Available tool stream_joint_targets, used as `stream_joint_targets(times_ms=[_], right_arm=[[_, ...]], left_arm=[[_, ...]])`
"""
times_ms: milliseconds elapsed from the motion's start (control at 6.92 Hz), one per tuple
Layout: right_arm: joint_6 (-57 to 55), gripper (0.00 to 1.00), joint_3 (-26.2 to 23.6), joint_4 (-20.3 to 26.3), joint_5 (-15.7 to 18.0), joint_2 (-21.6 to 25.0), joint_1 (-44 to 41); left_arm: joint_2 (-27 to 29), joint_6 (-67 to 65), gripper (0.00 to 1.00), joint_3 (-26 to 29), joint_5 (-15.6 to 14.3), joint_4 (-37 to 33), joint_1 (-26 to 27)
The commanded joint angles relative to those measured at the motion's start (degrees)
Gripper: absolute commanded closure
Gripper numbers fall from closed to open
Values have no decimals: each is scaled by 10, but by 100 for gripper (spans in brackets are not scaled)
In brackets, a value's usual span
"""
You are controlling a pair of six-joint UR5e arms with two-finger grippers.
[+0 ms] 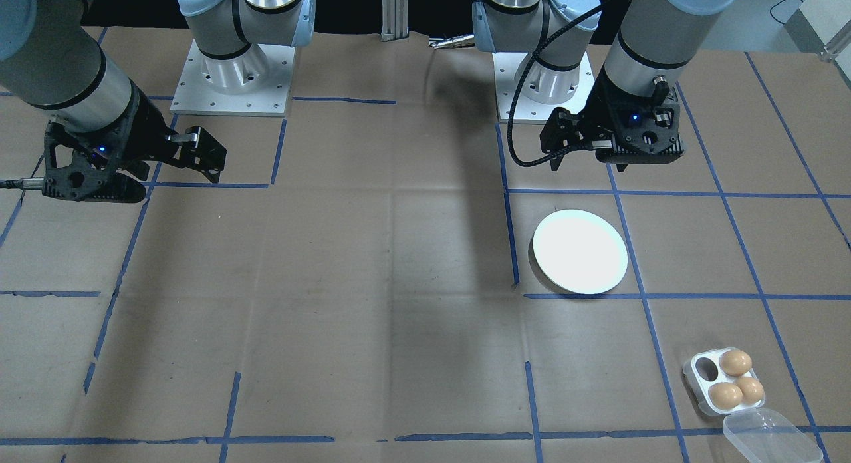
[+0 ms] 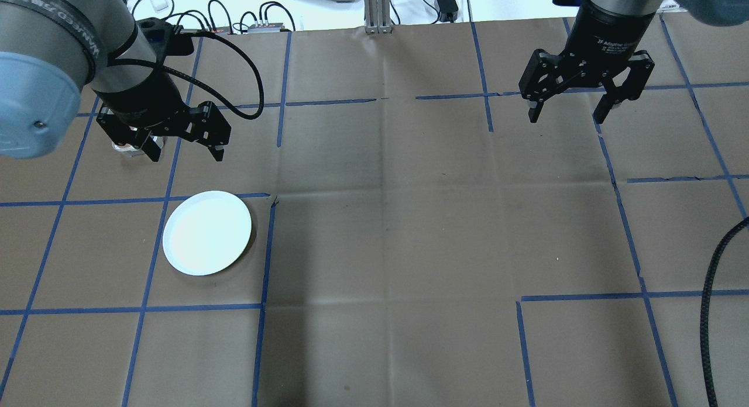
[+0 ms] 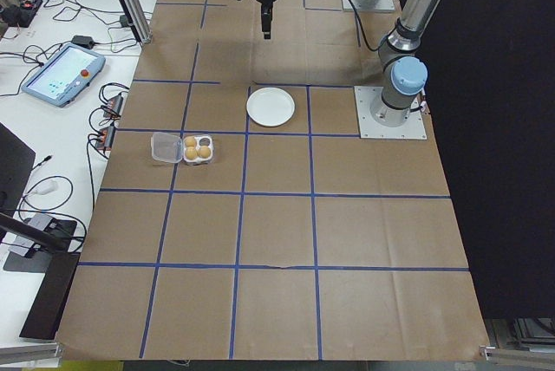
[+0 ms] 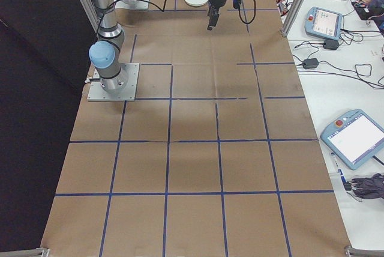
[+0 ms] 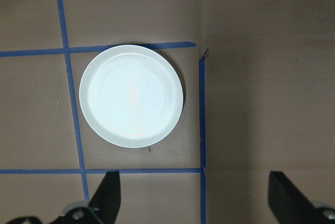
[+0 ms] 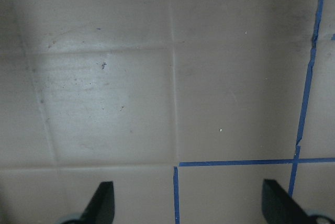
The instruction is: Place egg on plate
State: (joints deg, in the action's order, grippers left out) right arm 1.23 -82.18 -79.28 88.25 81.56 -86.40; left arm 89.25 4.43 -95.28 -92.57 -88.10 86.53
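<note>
On the counter: brown paper and blue tape lines are covering it under both arms.
Plate: you are seeing it sitting bare, near the left gripper.
Egg tray: it is sitting lid-open, well apart from the plate, holding three eggs.
Left gripper: jaws are spread wide, holding nothing, hovering high above the plate.
Right gripper: jaws are gaping, idling far off.
Your step: you are likely reaching for an egg; centre the jaws and close gently.
</note>
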Motion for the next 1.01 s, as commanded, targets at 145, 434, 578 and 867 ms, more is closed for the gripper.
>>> stream_joint_targets(times_ms=[145, 434, 578, 867], right_arm=[[0, 0, 0, 0, 1, 0, 0], [0, 0, 0, 0, 1, 1, 0], [0, 0, 0, 0, 0, 1, 0], [0, 0, 0, 0, 1, 1, 0]], left_arm=[[48, 99, 0, -7, -1, 52, -123], [126, 102, 0, 9, -2, 146, -163], [165, 103, 0, 18, -2, 179, -185], [248, 150, 0, 54, -2, 238, -216]])
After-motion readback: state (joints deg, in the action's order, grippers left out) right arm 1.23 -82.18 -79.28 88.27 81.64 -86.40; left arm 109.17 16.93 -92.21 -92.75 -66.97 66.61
